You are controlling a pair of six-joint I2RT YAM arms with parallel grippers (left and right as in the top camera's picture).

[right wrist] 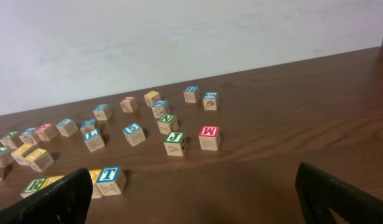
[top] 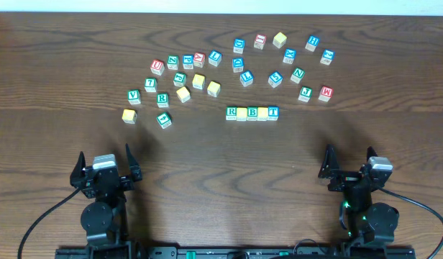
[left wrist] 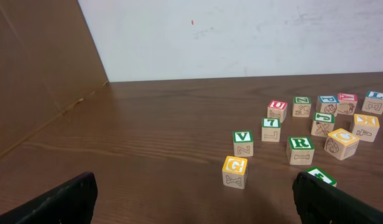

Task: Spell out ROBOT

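Overhead: ROBOT row [top: 252, 113] mid-table, five cubes touching, set apart from loose cubes [top: 198, 80] to read as one word. Parked back, left gripper [top: 106, 161] and right gripper [top: 349, 162], jaws wide, empty; seemingly finished.

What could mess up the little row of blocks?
The row stands packed tight, so if the open right gripper reaches past it, one nudge could shove all five. Also, the two yellow blocks show no letter I can read from above, so the Os may not face up.
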